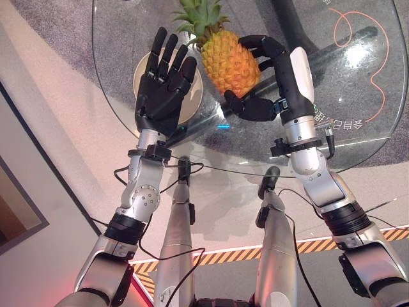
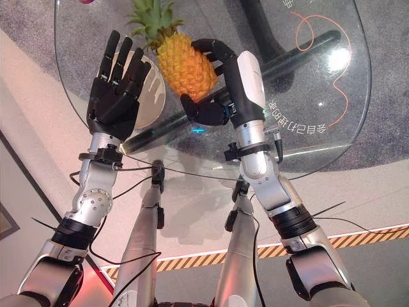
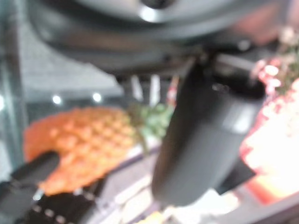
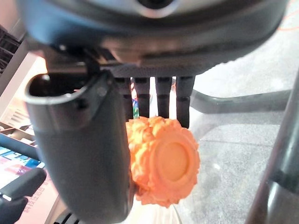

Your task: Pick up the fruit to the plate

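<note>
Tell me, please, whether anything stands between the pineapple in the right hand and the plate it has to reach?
Yes: the left hand, open with fingers spread, hovers over the plate, covering most of it. The right hand grips the pineapple just beside it above the glass table; nothing else visible lies between.

One pineapple [image 1: 228, 61], orange with a green crown. One pale round plate [image 1: 192, 102], as far as it shows under the left hand. One round glass table [image 1: 358, 137]. Two dark hands: left hand [image 1: 163, 83], right hand [image 1: 265, 86].
</note>
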Motion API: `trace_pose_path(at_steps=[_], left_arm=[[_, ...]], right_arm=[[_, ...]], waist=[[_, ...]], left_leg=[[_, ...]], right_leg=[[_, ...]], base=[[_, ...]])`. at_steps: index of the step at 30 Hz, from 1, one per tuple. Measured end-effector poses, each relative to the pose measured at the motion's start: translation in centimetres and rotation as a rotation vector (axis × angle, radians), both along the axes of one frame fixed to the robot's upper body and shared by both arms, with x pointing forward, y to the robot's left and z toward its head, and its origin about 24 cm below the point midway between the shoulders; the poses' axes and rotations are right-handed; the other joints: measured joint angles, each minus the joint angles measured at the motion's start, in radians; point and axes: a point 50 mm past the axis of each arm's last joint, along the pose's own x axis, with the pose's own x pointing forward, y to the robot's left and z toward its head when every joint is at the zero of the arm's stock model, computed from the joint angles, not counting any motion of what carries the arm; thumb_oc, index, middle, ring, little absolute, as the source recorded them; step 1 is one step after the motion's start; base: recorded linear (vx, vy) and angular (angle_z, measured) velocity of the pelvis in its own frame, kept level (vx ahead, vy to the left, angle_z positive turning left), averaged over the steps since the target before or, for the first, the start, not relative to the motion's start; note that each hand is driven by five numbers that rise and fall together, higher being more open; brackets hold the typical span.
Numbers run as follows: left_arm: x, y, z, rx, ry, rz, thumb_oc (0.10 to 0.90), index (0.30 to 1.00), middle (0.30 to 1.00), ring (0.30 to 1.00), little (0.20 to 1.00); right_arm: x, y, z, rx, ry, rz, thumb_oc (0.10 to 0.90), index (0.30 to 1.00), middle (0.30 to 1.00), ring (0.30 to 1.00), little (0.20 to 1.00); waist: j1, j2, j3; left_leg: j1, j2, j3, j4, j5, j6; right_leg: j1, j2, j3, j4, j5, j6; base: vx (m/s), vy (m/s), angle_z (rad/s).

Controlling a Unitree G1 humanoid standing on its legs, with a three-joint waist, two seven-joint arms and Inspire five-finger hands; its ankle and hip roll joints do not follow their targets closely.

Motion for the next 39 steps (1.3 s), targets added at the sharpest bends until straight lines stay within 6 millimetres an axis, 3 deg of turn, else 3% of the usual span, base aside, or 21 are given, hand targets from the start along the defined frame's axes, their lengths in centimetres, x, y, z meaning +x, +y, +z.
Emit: trace_pose_path(at_steps=[14,28,39], left_arm=[[0.1,-0.2,-0.3,-0.132,0.031,-0.053,0.8,0.9,0.9,0.9,0.9],[0.2,-0.3,-0.5,-0.142,0.071,-0.03,0.8,0.9,0.9,0.9,0.9],[0.3,0.0,-0.8,-0.036,0.137,0.13,0.8,0.9,0.9,0.9,0.9]], right_arm=[[0.1,0.5,-0.3,-0.046,0.036,0.038,0.1,0.3,0.3,0.3,0.2],[0.2,0.7,-0.2,-0.073,0.066,0.049,0.1,0.3,0.3,0.3,0.2],[0.3,1.0,-0.2,-0.114,0.083,0.066,0.1,0.3,0.3,0.3,0.2]], waist=[[0.0,0.0,0.0],[0.002,0.0,0.0],[0.004,0.0,0.0]], left_leg=[[0.0,-0.003,0.0,0.0,0.0,0.0],[0.001,-0.004,0.0,0.0,0.001,0.001],[0.002,-0.004,0.001,0.0,0.001,0.001]], right_leg=[[0.0,-0.003,0.0,0.0,0.0,0.0],[0.0,-0.003,0.0,0.001,0.0,0.001],[0.001,-0.004,0.0,0.001,0.0,0.001]], base=[[0.0,0.0,0.0],[0.0,0.0,0.0],[0.0,0.0,0.0]])
